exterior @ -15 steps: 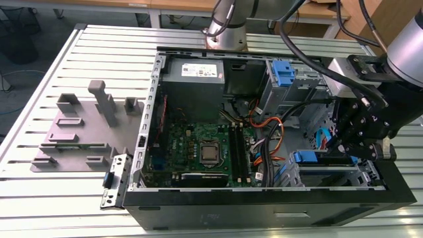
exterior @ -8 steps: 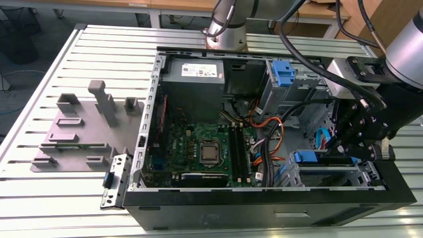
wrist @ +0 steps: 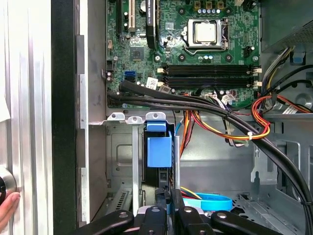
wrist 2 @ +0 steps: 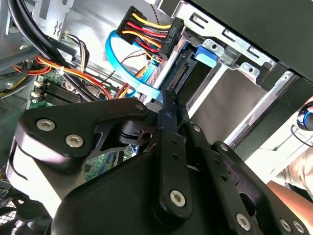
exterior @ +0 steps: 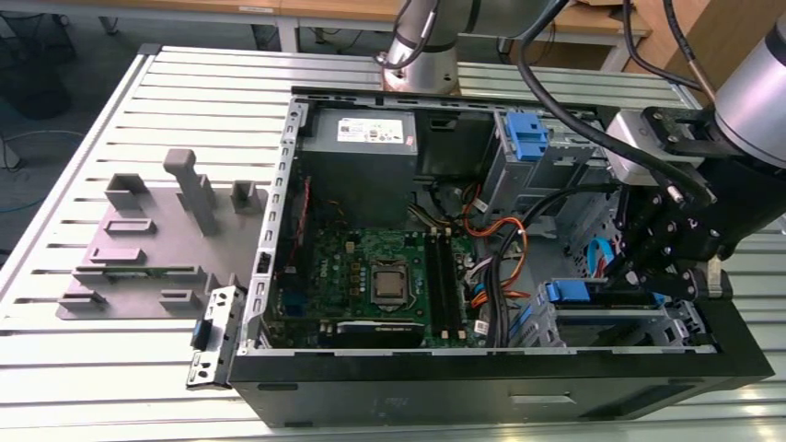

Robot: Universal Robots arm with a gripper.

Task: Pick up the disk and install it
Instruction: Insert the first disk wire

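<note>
On the exterior view's left, a grey holder block (exterior: 147, 239) with stubby posts sits on the ribbed metal table (exterior: 86, 368). Next to it is the open computer case (exterior: 491, 391), lying on its side so you can look right in. Inside, toward the left, are the grey power box (exterior: 368, 138) with a white sticker and the green board (exterior: 356, 267) below it. Farther right, a bare blue bracket (exterior: 525, 136) stands in a metal cage near the back of the case. Orange and black wires run between the green board and the cages. The disk (exterior: 568, 293) is in the metal cage at the front corner of the case, and its blue end pokes up there. On the exterior view's right, the black gripper (exterior: 641, 276) reaches down into the case just beside that cage. In the first wrist view a person's hand (wrist: 7, 210) rests outside the case wall. The disk (wrist: 159, 147) stands on its edge in a slot of the cage, blue end toward the green board. The gripper (wrist: 168, 205) is right at the disk's other end, its two fingers pressed close together most likely with something thin between them. I cannot tell if they touch the disk. In the second wrist view the gripper (wrist 2: 164, 100) points at the cage, near a flat blue cable (wrist 2: 120, 61) and a black plug (wrist 2: 154, 34) with red and yellow wires.
</note>
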